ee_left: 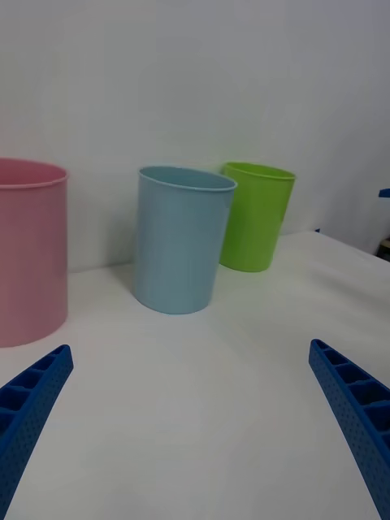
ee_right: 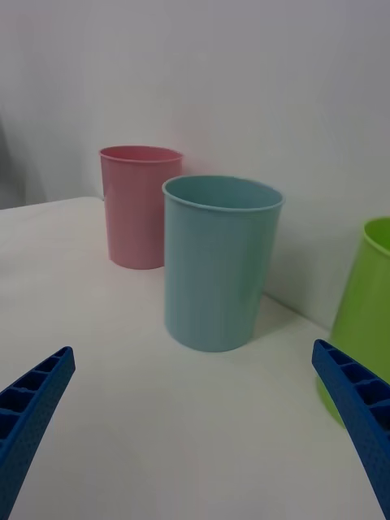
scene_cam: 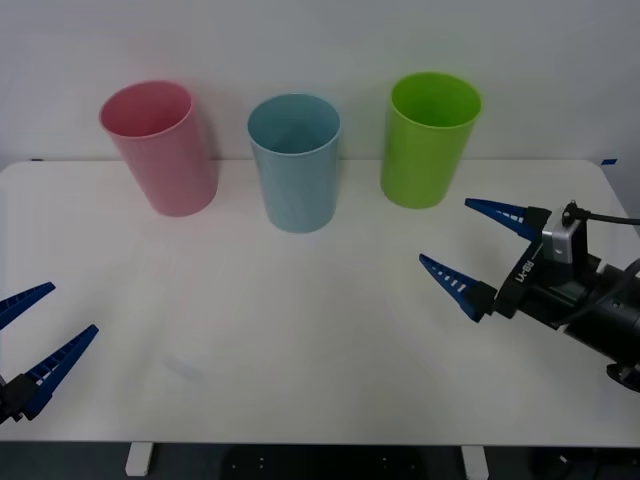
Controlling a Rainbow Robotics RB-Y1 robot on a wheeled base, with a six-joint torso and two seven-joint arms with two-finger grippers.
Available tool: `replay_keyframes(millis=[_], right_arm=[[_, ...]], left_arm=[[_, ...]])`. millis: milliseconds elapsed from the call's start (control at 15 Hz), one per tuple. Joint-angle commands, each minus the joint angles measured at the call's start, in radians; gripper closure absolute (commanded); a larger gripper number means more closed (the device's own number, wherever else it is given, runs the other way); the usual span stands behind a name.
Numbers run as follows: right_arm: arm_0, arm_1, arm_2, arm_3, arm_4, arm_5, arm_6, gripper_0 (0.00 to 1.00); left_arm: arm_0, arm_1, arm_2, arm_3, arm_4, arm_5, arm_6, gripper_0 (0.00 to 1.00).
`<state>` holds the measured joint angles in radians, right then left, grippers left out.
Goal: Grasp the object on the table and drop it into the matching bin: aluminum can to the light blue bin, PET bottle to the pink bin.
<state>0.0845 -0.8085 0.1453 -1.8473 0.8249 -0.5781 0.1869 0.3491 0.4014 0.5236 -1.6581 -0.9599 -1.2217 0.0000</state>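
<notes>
The white worktop (scene_cam: 300,330) spreads wide under both arms, bare across its middle. At its far side stand three tall cup-shaped bins in a row: the pink bin (scene_cam: 160,150) on the left, the light blue bin (scene_cam: 295,165) in the middle, and a lime green bin (scene_cam: 428,140) on the right, each well apart from its neighbour and upright.

The right claw (scene_cam: 468,248) hangs above the worktop's right side, near the green bin, its blue ribbed fingers spread wide and holding nothing. The left claw (scene_cam: 40,322) is raised at the near left corner, likewise spread and empty.

The aluminum can cannot be found on the worktop or in either claw; whether it lies inside the light blue bin cannot be told, since the bin's inside is too dim to read.

As a judgement, such a can would be light, stiff yet easily dented, and smooth-sided, so a grip across the middle of its body with moderate squeeze suits it best.
</notes>
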Motion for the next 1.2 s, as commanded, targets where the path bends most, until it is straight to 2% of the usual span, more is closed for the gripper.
replay_keyframes(millis=[67, 333, 533, 1200], right_arm=[[0.106, 0.002, -0.089, -0.006, 0.002, -0.103, 0.014, 0.0], [0.276, 0.015, -0.237, -0.021, -0.009, -0.246, 0.003, 0.0], [0.348, 0.035, -0.299, -0.038, -0.017, -0.278, -0.014, 0.0], [0.399, 0.061, -0.332, -0.041, -0.017, -0.286, -0.026, 0.0]], left_arm=[[0.0, 0.0, 0.0, 0.0, 0.0, 0.0, 0.0, 0.0], [0.0, 0.0, 0.0, 0.0, 0.0, 0.0, 0.0, 0.0], [0.0, 0.0, 0.0, 0.0, 0.0, 0.0, 0.0, 0.0], [0.0, 0.0, 0.0, 0.0, 0.0, 0.0, 0.0, 0.0]])
